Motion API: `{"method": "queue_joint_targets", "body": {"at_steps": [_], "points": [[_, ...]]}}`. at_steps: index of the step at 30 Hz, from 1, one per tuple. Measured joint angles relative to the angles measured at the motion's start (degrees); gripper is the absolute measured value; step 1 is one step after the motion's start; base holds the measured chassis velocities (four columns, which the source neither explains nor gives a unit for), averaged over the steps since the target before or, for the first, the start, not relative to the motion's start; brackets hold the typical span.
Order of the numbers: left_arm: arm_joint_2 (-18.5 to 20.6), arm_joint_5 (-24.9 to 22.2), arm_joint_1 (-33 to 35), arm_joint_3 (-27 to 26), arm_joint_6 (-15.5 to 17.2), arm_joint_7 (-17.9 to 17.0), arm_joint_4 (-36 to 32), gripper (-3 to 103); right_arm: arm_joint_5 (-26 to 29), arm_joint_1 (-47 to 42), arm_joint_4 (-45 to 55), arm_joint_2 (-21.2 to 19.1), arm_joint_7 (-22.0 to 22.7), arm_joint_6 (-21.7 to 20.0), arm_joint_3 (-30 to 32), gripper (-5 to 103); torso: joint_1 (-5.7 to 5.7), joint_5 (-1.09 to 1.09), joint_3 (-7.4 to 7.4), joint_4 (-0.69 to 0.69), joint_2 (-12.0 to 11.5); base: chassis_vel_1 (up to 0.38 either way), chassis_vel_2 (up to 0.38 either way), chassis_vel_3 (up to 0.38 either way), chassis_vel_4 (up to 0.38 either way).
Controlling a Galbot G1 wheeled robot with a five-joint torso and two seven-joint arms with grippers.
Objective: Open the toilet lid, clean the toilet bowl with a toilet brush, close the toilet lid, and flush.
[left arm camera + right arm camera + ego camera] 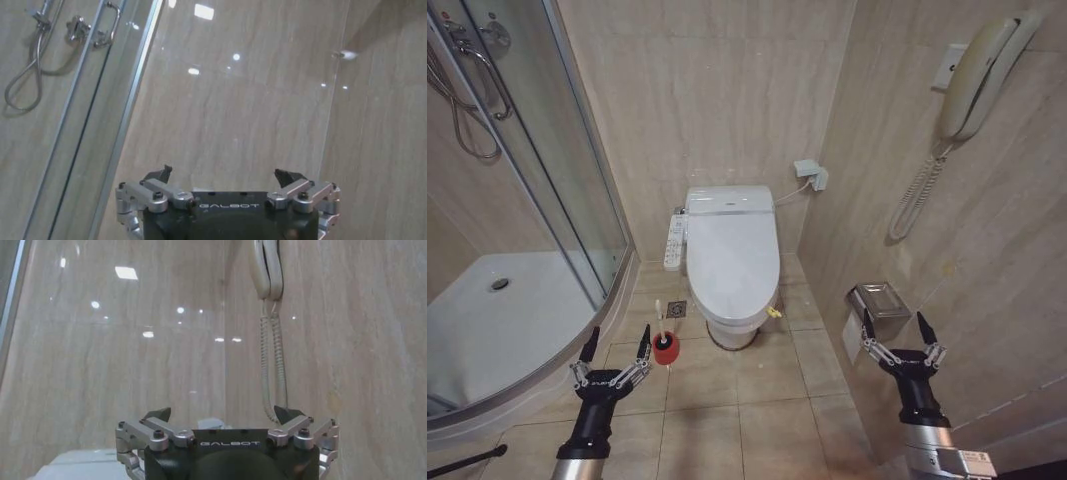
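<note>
The lid [732, 262] lies shut over the bowl [732, 332] against the far wall, so nothing of the task looks done yet and lifting the lid is the step in hand. Both arms hang low and near, well short of the toilet: the left pincer [613, 352] hovers over the floor tiles beside the shower tray [487, 320], its fingers spread apart and empty, and the right pincer [902, 335] sits by the right wall just near the paper holder [879, 305], also spread and holding nothing. The brush [660, 325] stands upright in its red cup [665, 350] on the floor left of the bowl, just right of the left pincer and a little beyond it. To do the lift well, I judge a pincer should reach the near rim of the lid, close to the yellow tag [773, 312], hook a fingertip under the edge rather than pinch the smooth top, and swing it up in an arc about the far hinge. The left arm should steer clear of the brush handle and the control panel [673, 242] on the toilet's left side.
</note>
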Motion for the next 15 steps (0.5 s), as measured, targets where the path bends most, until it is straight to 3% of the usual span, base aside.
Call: {"method": "queue_joint_targets", "body": {"at_steps": [15], "points": [[-1.4,0.8,0.0,0.3,-0.7,0.2,0.5,100,0.1,0.0,0.1,1.0,-1.6,1.9,-0.5,100,0.0,0.0,0.0,0.0,0.0,0.0,0.0,0.0,0.0]]}}
